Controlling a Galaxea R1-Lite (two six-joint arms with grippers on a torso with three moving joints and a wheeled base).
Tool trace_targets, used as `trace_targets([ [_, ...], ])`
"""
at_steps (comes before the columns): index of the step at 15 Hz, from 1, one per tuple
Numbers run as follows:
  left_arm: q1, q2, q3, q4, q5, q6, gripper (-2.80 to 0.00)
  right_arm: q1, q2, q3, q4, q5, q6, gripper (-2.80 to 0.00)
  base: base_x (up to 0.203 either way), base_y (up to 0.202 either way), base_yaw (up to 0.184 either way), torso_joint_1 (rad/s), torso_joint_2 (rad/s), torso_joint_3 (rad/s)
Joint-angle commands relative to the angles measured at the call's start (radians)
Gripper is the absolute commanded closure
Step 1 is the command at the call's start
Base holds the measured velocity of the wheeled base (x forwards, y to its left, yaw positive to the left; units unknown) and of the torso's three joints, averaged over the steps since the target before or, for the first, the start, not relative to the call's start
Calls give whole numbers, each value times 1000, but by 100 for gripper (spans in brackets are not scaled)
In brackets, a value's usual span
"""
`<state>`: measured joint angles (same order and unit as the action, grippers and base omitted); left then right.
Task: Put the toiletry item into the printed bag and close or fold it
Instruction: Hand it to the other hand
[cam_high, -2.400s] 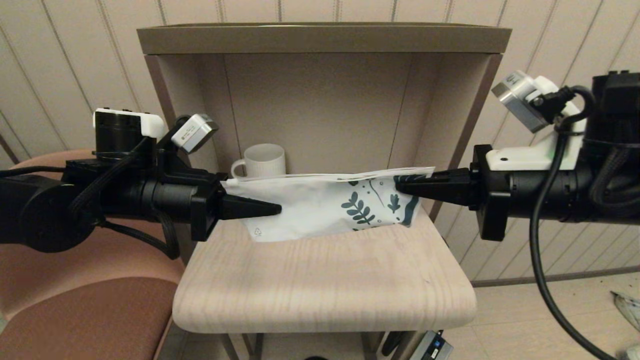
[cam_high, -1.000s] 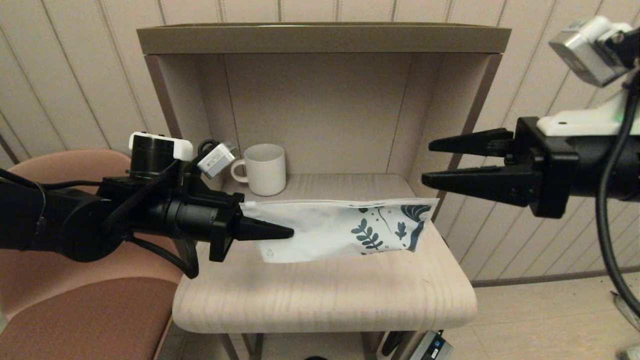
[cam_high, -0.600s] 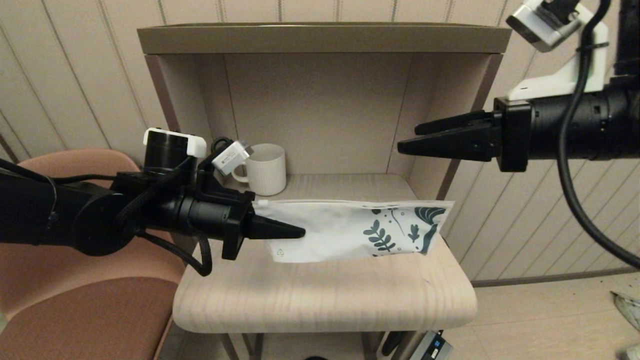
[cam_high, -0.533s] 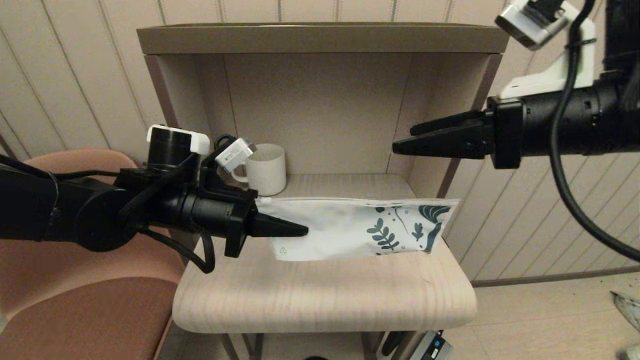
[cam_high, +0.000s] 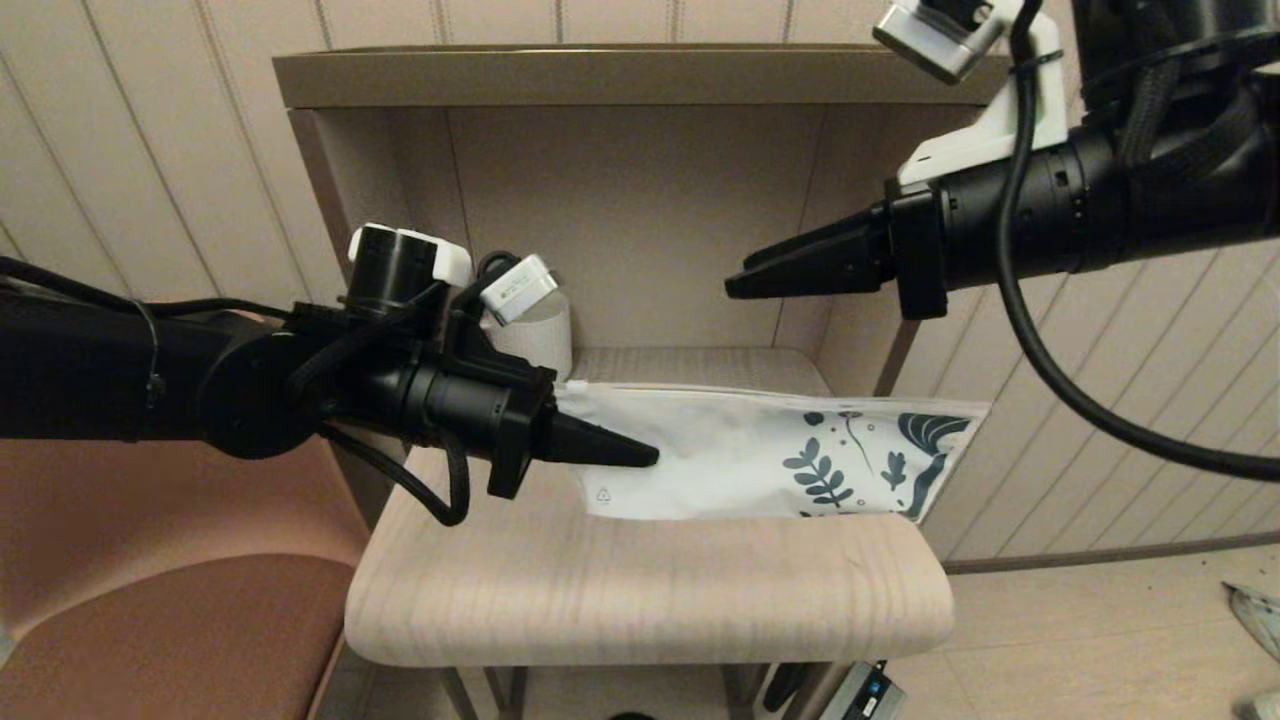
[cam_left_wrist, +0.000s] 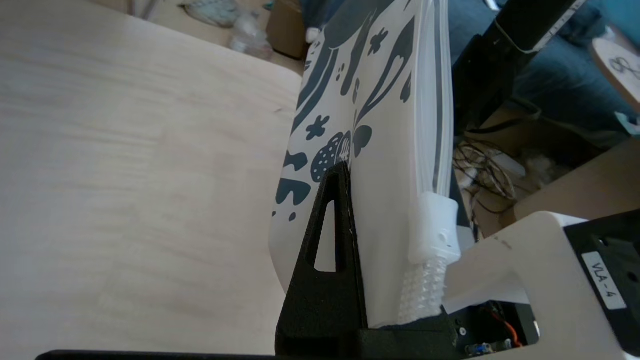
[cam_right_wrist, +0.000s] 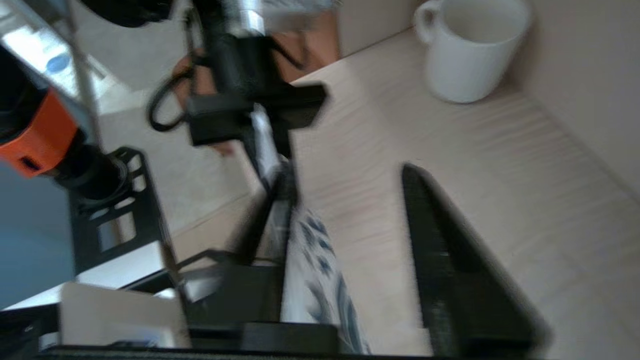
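Observation:
My left gripper (cam_high: 640, 456) is shut on the plain end of the printed bag (cam_high: 760, 455), holding it on edge just above the wooden table (cam_high: 650, 590). The bag's teal leaf prints are at its far end, which reaches past the table's right side. In the left wrist view one black finger (cam_left_wrist: 340, 200) presses the bag (cam_left_wrist: 385, 125), and a white slider (cam_left_wrist: 434, 225) sits on its zip. My right gripper (cam_high: 735, 287) hangs open above the bag's middle, touching nothing. The right wrist view shows the gripper (cam_right_wrist: 347, 175) and the bag (cam_right_wrist: 310, 260). The toiletry item is not in view.
A white ribbed mug (cam_right_wrist: 470, 50) stands at the back of the table inside the open cabinet (cam_high: 640, 80), half hidden behind my left wrist (cam_high: 400, 260) in the head view. A brown chair (cam_high: 150, 620) stands to the left.
My right gripper let go of the bag's printed end, opened, rose and swung left over the bag. My left gripper carried the bag to the right.

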<state>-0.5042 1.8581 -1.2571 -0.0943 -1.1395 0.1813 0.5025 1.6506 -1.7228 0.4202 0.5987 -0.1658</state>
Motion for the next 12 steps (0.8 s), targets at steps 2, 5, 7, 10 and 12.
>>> trace_targets([
  [2,-11,32,-28,9,-6,1,0,43,52,-41,36,-8,-3,0,0,0,0,0,0,0],
  [5,-10,30,-33,21,-6,1,0,78,61,-24,46,-113,-61,0,0,0,0,0,0,0],
  [7,-8,32,-36,20,-6,1,0,96,54,-14,88,-134,-73,0,0,0,0,0,0,0],
  [10,-8,33,-41,19,-6,1,0,110,58,-37,131,-139,-75,0,0,0,0,0,0,0],
  [12,-8,39,-44,21,-6,1,0,134,62,-48,131,-168,-76,-280,0,0,0,0,0,0],
])
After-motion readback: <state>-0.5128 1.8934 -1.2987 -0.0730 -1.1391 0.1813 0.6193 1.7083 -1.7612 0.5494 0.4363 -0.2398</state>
